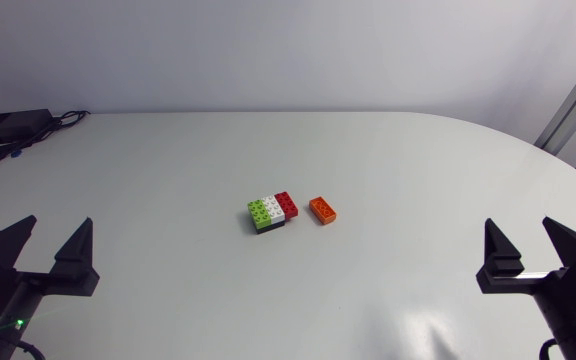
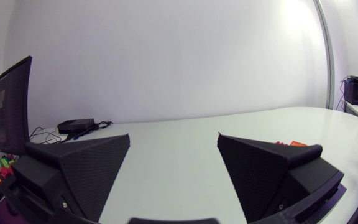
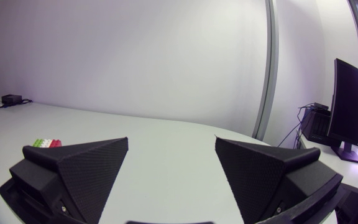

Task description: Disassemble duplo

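A white tabletop [image 1: 168, 180] with a rounded far edge fills the scene, and a plain pale wall stands behind it. Near the middle of the tabletop sits the stack of blocks [image 1: 271, 213]. Its top layer runs green, white and red from left to right, and we can see a dark layer beneath. The orange block [image 1: 322, 210] lies flat just to the right of the stack. It is on its own, a narrow gap of bare surface separates it from the stack, and it is turned a little askew.

Our left end effector [image 1: 56, 224] hangs over the near left part of the tabletop, well apart from the blocks. Its two wedge fingers are spread wide and there is nothing between them. Our right end effector [image 1: 519, 226] is in the same position at the near right, equally wide open and holding nothing.

From the right wrist, the stack shows over the base end of one finger. From the left wrist, only a sliver of orange and red peeks over one finger.

At the far left corner rests a black box [image 1: 8, 125], with cables [image 1: 63, 120] trailing from it.
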Tool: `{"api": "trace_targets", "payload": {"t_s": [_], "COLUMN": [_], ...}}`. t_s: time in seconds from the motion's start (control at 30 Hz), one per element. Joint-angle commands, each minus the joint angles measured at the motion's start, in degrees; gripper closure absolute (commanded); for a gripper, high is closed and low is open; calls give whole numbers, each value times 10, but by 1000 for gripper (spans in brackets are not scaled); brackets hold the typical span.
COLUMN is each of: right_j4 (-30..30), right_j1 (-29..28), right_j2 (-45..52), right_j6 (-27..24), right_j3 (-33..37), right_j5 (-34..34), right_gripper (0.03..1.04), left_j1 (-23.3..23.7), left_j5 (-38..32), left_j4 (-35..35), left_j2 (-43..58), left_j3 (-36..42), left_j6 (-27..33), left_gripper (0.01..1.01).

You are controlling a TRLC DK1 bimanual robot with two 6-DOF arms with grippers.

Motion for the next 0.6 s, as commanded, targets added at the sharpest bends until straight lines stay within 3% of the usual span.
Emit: {"api": "trace_targets", "payload": {"t_s": [0.0, 0.57], "right_j4": [-10, -8], "right_j1": [4, 17], "right_j2": [-4, -6], "right_j6": [11, 7], "right_j3": [-21, -22], "right_j5": [-3, -4], "right_gripper": [57, 57], "left_j1": [-1, -8], "left_j5": [3, 3], "left_j4": [4, 3], "left_j2": [-9, -11], "left_j3": [-13, -12], "left_j6": [3, 6], "left_gripper": [48, 48]}}
